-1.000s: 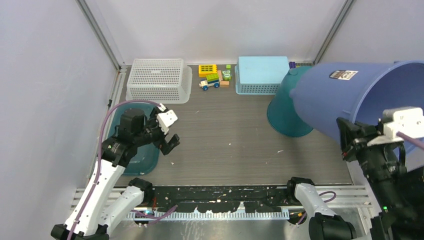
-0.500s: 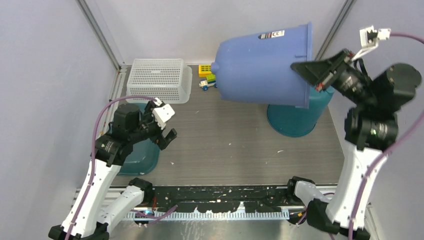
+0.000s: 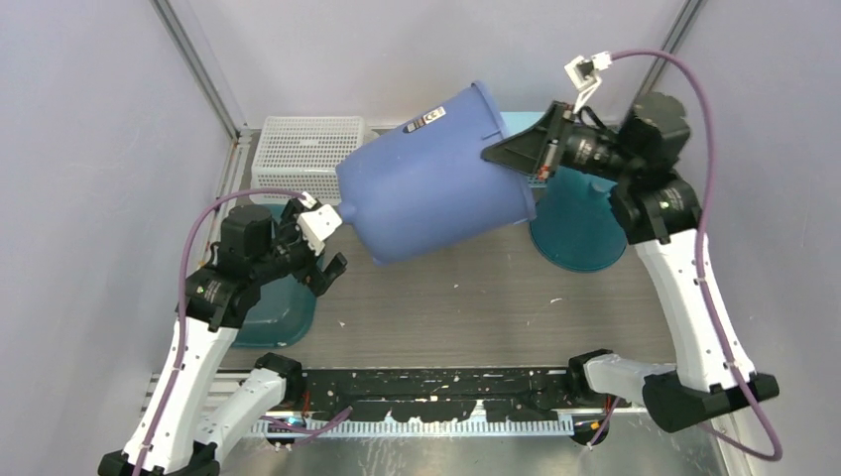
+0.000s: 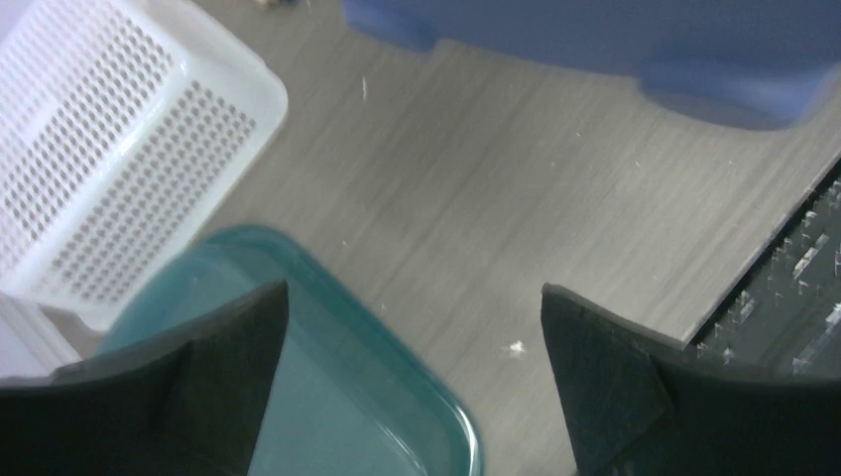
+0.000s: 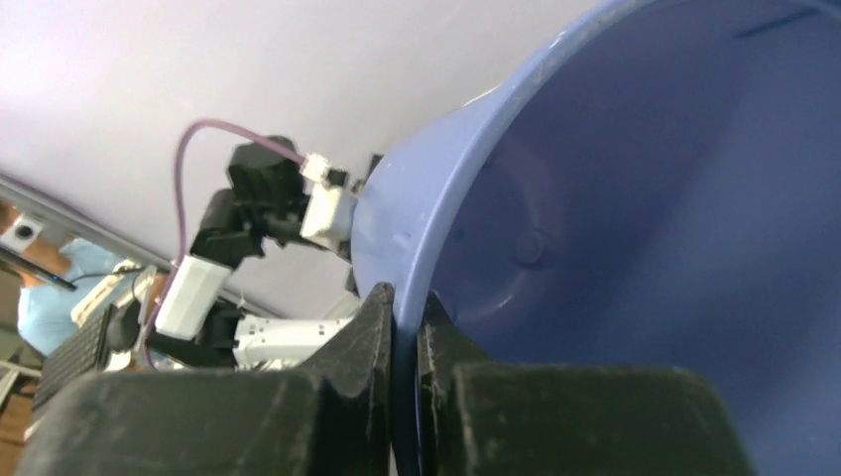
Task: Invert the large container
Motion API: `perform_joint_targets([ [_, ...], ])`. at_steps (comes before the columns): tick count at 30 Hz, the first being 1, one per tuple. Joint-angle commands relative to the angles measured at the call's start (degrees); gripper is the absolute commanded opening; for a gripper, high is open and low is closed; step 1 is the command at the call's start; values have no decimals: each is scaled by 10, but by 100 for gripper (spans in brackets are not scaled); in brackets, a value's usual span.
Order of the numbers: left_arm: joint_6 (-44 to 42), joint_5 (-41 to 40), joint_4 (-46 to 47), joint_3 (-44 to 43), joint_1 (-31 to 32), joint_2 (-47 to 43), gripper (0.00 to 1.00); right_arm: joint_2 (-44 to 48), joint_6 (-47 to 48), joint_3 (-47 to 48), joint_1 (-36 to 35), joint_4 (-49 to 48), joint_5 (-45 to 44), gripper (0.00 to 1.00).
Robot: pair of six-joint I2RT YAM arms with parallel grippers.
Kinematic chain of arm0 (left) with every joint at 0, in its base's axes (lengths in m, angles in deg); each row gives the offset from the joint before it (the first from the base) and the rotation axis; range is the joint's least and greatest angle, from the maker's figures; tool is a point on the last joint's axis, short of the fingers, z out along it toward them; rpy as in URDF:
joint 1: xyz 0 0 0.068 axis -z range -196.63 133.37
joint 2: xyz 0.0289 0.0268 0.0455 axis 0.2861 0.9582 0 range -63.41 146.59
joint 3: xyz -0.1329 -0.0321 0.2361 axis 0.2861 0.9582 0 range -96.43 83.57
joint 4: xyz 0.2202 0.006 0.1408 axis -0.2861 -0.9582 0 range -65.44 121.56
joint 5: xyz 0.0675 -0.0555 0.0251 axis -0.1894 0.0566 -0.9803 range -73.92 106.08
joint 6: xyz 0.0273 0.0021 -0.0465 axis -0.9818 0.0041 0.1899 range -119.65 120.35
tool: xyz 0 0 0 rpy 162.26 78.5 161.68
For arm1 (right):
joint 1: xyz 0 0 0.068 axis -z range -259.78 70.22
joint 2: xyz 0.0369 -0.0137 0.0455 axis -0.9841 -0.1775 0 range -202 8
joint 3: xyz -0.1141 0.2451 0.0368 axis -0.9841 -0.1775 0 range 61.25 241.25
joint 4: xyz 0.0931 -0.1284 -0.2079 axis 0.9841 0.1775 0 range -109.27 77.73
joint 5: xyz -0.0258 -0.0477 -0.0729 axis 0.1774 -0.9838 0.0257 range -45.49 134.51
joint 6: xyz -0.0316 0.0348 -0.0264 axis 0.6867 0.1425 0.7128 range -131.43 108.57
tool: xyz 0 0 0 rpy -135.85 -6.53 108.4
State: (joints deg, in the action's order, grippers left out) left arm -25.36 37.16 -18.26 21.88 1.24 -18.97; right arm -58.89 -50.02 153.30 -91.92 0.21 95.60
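Note:
The large container is a big blue bucket hanging in the air over the middle of the table. It lies tilted on its side, base toward the lower left and mouth toward the upper right. My right gripper is shut on its rim; the right wrist view shows the jaws pinching the blue wall, one finger inside and one outside. My left gripper stands open and empty just left of the container's base. In the left wrist view that base shows beyond the open fingers.
A teal tub lies under the left gripper, its corner between the fingers. A white mesh basket stands at the back left. An upturned teal bucket stands at the right, below the right gripper. A light blue basket is mostly hidden behind.
The right arm has swung the blue container from the far right across to the middle and lowered it, turning its base toward the lower left. The left gripper has barely moved.

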Motion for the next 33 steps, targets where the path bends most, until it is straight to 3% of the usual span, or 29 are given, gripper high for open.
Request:
perform_joint_targets([
  [1,6,18,-3,-22,-11,-9,100,-35,73,-29,-57,-16,-40,1],
  [6,-5,44,-26,-35,-17,-9,100,-71,91,-108,-117,-61,-30,1],
  [18,-7,67,-27,-35,-22,1,100,-110,-43,-250,-149,-300,5,1],
  [22,0,69,-18,-26,-22,3,100,-124,-34,-282,-149,-303,-14,4],
  [33,5,71,11,-13,-22,28,100,-139,108,-306,-149,-172,-1,13],
])
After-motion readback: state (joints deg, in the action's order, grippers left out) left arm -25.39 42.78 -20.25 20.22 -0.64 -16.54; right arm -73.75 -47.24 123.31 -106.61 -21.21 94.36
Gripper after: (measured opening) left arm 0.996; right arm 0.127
